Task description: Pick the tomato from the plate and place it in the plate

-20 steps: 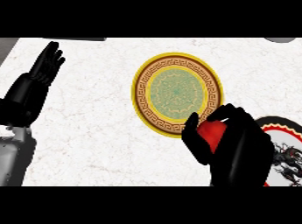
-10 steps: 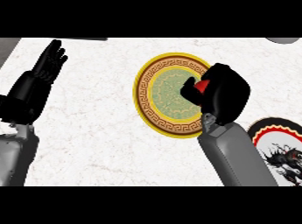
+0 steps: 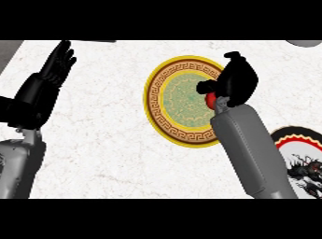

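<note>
My right hand (image 3: 235,80) is over the right side of the yellow-rimmed plate (image 3: 169,125), which has a green centre and a brown key-pattern band. Its fingers have let go of the red tomato (image 3: 210,100); only a small red patch shows beneath the palm. Whether the tomato touches the plate is hidden. A white plate (image 3: 308,163) with a red and black rim and a dragon picture lies at the lower right, partly behind my right forearm. My left hand (image 3: 43,91) rests open at the left, fingers up.
The counter (image 3: 101,140) is white marble. A dark strip runs along its far left edge, and a grey object (image 3: 308,43) shows at the top right corner.
My right hand has carried the tomato away from the dragon plate, up and leftward, and now sits further over the yellow plate's right side. The left hand stays put.
</note>
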Robot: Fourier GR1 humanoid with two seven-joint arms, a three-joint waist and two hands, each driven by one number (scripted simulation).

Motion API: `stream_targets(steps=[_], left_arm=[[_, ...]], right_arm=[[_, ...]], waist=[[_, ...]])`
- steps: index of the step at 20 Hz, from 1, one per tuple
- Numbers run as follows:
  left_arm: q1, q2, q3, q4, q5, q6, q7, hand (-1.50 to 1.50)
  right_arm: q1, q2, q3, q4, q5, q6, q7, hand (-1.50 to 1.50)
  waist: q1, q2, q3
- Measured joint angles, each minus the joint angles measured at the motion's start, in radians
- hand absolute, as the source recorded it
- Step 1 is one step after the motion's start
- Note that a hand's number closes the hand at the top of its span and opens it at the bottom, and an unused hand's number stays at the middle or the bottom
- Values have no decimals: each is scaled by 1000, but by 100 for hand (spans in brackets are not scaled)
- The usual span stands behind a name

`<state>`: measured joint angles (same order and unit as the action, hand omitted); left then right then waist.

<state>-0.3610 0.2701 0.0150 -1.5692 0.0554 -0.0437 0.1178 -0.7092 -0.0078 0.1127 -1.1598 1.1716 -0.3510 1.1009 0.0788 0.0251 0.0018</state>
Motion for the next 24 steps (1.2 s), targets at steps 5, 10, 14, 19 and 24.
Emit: stream_targets(steps=[5, 10, 14, 19, 24], left_arm=[[13, -2, -1, -4, -4, 0, -3, 0], [20, 3, 7, 0, -2, -5, -4, 0], [45, 7, 18, -13, 2, -7, -4, 0], [87, 13, 31, -43, 1, -3, 7, 0], [99, 27, 59, -24, 3, -9, -14, 0]], right_arm=[[-47, 2, -28, 118, -54, -227, -79, -150], [-108, 3, -43, 183, -58, -436, -75, -150], [-135, 4, -33, 191, -67, -559, -47, -150], [-72, 5, -9, 109, -39, -648, -25, -150], [111, 7, 64, -87, 7, -697, -9, -150]], waist=[[1, -3, 0], [-6, -8, -1], [-22, -16, -1], [-56, -28, -2], [-86, -34, -2]])
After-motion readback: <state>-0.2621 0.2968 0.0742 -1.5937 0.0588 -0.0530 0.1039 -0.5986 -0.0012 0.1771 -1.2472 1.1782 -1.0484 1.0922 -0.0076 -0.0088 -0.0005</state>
